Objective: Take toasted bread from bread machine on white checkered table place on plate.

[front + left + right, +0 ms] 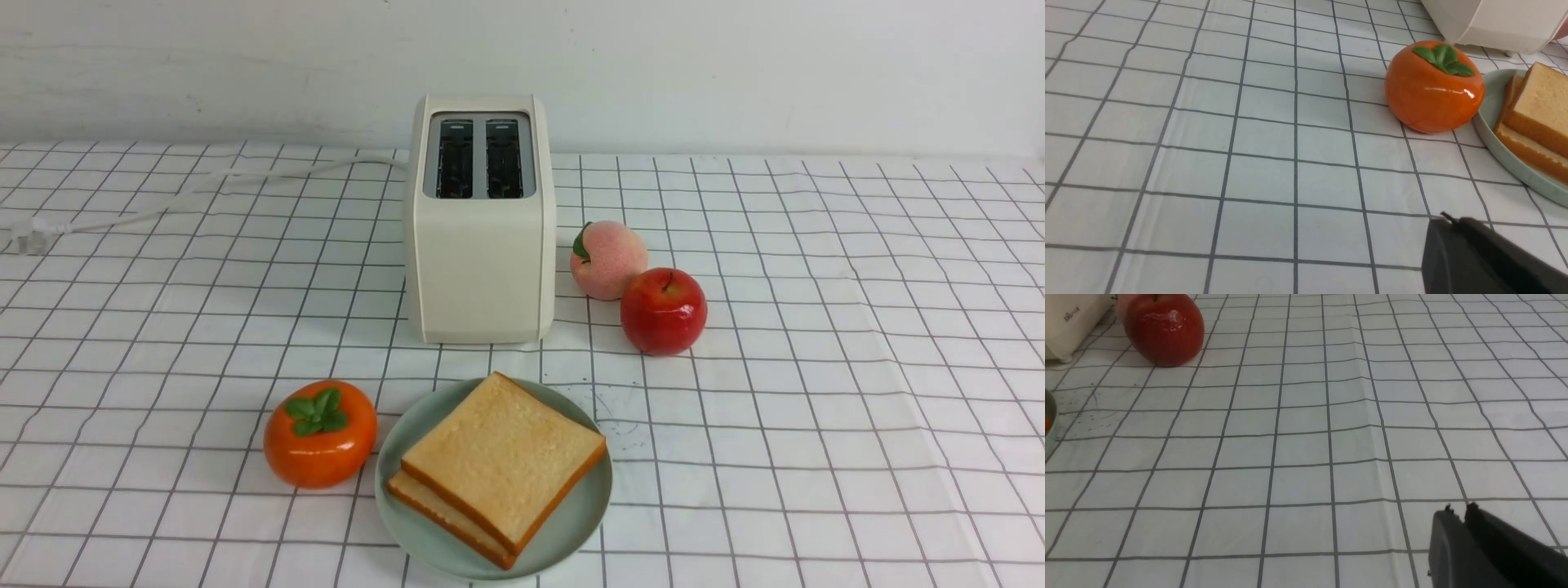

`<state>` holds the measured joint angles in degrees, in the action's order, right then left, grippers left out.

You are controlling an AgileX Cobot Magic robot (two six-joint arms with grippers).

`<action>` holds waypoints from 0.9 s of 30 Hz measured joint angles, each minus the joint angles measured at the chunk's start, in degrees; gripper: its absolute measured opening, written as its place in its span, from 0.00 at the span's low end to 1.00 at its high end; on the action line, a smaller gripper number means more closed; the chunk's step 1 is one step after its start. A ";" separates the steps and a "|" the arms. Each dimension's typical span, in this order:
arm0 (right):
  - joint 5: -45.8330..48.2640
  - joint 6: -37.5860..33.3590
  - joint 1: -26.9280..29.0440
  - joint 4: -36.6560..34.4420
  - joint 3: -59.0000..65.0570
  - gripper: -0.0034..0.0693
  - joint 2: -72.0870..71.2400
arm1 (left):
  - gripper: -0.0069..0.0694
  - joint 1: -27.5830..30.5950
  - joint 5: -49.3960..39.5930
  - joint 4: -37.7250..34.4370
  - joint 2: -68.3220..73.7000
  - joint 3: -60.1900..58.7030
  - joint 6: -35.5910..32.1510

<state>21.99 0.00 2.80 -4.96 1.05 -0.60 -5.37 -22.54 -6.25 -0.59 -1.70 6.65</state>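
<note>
Two slices of toasted bread point(502, 453) lie stacked on the mint-green plate point(571, 523) near the front of the white checkered table point(857, 367). Behind them stands the cream bread machine point(482, 269), both slots dark with no bread showing in them. Neither gripper shows in the front view. In the left wrist view my left gripper point(1447, 218) is shut and holds nothing; it hangs over bare cloth, with the plate point(1490, 122) and toast point(1541, 102) off to one side. In the right wrist view my right gripper point(1459, 508) is shut with nothing in it, over bare cloth.
An orange persimmon point(320, 434) sits touching the plate's left rim. A red apple point(663, 310) and a peach point(608, 260) stand just right of the bread machine. The white cord point(163, 204) trails left to its plug point(28, 237). A white wall closes off the back.
</note>
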 joint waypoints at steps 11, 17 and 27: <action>0.00 0.00 0.00 0.00 0.00 0.15 0.00 | 0.10 0.00 0.00 0.00 0.00 0.00 0.11; 0.00 0.00 0.00 0.00 0.00 0.15 0.00 | 0.11 0.00 0.00 0.00 0.00 0.00 0.11; 0.00 0.00 0.00 0.00 0.00 0.15 0.00 | 0.11 0.00 0.00 0.00 0.00 0.00 0.11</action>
<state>21.99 0.00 2.80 -4.96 1.05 -0.60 -5.37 -22.54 -6.25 -0.59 -1.70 6.77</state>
